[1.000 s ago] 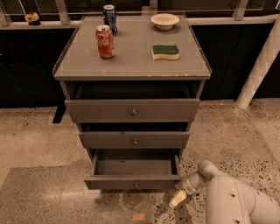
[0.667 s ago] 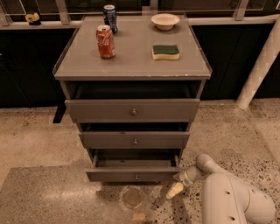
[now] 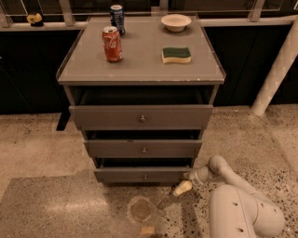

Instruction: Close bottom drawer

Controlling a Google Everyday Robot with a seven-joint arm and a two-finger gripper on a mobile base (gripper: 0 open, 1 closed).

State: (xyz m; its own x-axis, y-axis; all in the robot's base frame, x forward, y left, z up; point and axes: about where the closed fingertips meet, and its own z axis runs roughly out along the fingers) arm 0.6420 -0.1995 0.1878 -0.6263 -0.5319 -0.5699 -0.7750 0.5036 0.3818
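Grey bottom drawer (image 3: 144, 175), cream hand (image 3: 182, 188) beside it, speckled floor (image 3: 56, 153)

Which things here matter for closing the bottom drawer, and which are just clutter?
Job: bottom drawer, nearly shut; its knob; gripper, low by the drawer's right front corner.
Lying about: red can, blue can, bowl, sponge, all on the cabinet top.

Speckled beige terrazzo floor (image 3: 37, 153) fills the lower half; a darker, glossy rectangular patch (image 3: 60, 204) lies at seven o'clock, a round mark (image 3: 141, 209) at six; the grey cabinet (image 3: 139, 69) stands at centre; dark panels (image 3: 28, 65) run behind it, nine to three o'clock; a white post (image 3: 278, 69) leans at three; pale railing bars (image 3: 67, 11) cross twelve; the gripper (image 3: 182, 188) hangs low at five.
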